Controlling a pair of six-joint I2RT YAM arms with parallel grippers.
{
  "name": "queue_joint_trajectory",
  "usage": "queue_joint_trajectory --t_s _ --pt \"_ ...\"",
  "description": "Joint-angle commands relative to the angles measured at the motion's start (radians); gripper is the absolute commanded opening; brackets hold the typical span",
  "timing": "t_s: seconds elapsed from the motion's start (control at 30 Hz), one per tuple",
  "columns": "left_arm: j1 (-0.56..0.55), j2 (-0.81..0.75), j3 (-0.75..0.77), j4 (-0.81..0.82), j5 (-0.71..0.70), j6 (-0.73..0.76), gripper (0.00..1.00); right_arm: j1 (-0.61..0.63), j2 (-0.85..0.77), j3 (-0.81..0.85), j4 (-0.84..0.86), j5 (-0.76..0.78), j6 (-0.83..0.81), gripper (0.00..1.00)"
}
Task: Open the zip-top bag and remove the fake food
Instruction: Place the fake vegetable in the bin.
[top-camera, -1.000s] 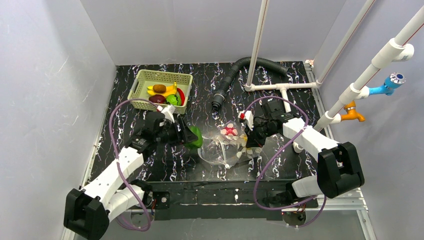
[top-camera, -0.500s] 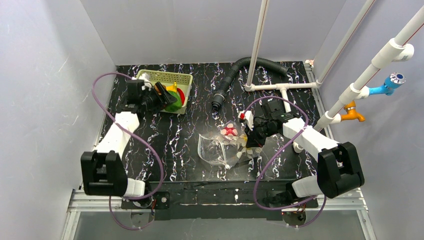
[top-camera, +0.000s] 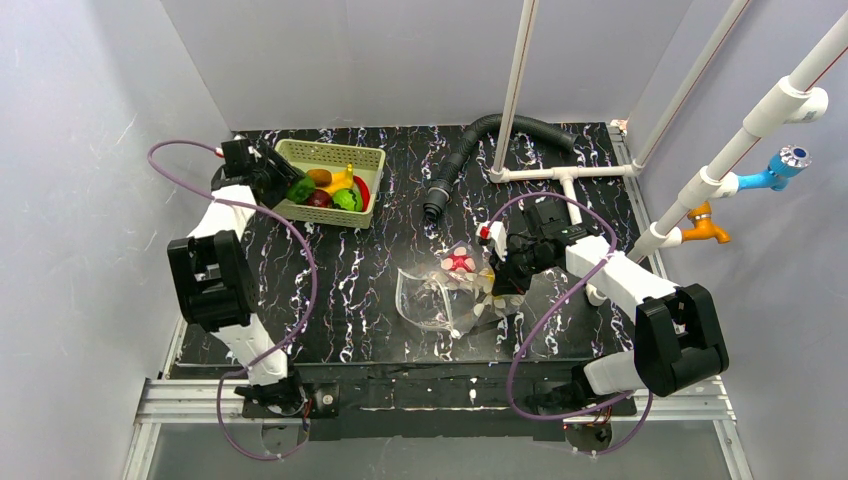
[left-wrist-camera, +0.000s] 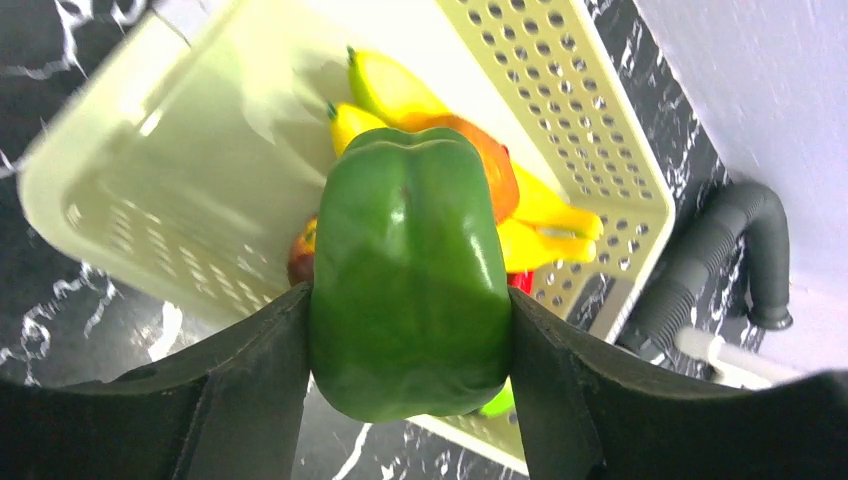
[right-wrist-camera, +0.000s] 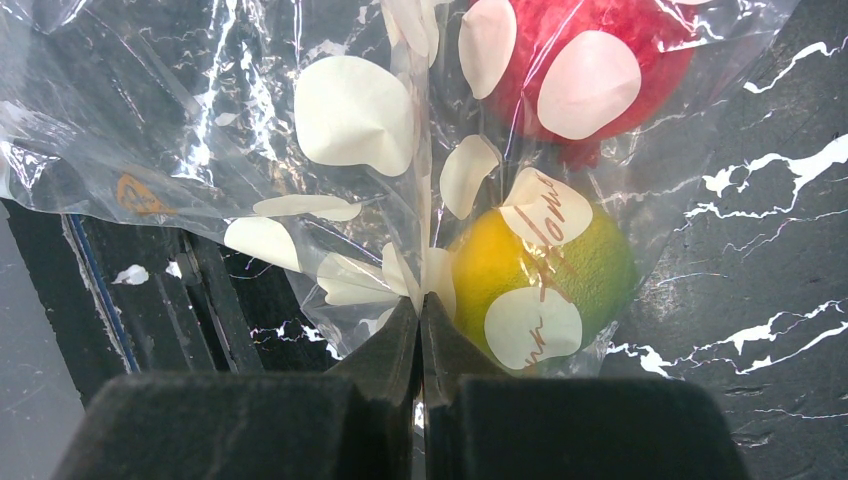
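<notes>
Centre of the black marbled table (top-camera: 350, 300): zip-top bag (top-camera: 432, 300), clear crumpled film, white oval spots, brown cursive script on two ovals, unreadable. Inside: red piece (right-wrist-camera: 660, 40), yellow-green piece (right-wrist-camera: 600, 270). Right gripper (right-wrist-camera: 420, 315) pinches its film. Left gripper (left-wrist-camera: 410, 340) clasps green pepper (left-wrist-camera: 410, 250) over pale green basket (left-wrist-camera: 130, 200), at the far left.

Left tool (left-wrist-camera: 410, 297) gripping, arm outstretched, right tool (right-wrist-camera: 420, 312) pinched shut

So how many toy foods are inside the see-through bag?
2 that I can see: a red one and a yellow-green one beside it, both near where the right claw pinches the bag. Folds and spots may hide more.
</notes>
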Motion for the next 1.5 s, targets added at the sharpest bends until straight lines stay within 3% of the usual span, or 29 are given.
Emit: queue_joint_trajectory --t_s 0.0,0.07,0.13,0.4,0.73,1.03,1.2,1.47 --pt "0.024 0.06 0.129 -0.041 -0.074 0.044 0.2 -0.004 -0.003 0.02 -0.017 -0.007 -0.017 0.07" --pt "0.026 0.095 0.178 -0.069 -0.087 0.064 0.31 -0.003 -0.001 0.019 -0.018 -0.007 -0.017 0.07" --pt "0.028 0.125 0.217 -0.101 -0.109 0.083 0.49 -0.005 0.001 0.022 -0.019 -0.008 -0.019 0.07" --pt "0.029 0.133 0.276 -0.161 -0.134 0.141 0.98 -0.004 0.003 0.023 -0.02 -0.009 -0.019 0.07" --pt "0.03 -0.042 0.157 -0.106 -0.07 0.176 0.98 -0.003 -0.002 0.022 -0.025 -0.019 -0.023 0.08" --pt "0.037 -0.379 -0.2 0.062 -0.064 0.127 0.98 -0.005 -0.011 0.023 -0.036 -0.039 -0.034 0.11" --pt "0.041 -0.512 -0.323 0.042 -0.063 0.04 0.98 -0.005 -0.015 0.024 -0.043 -0.045 -0.045 0.16" --pt "0.041 -0.658 -0.49 0.073 0.302 0.004 0.98 -0.006 -0.035 0.02 -0.041 -0.048 -0.053 0.25"
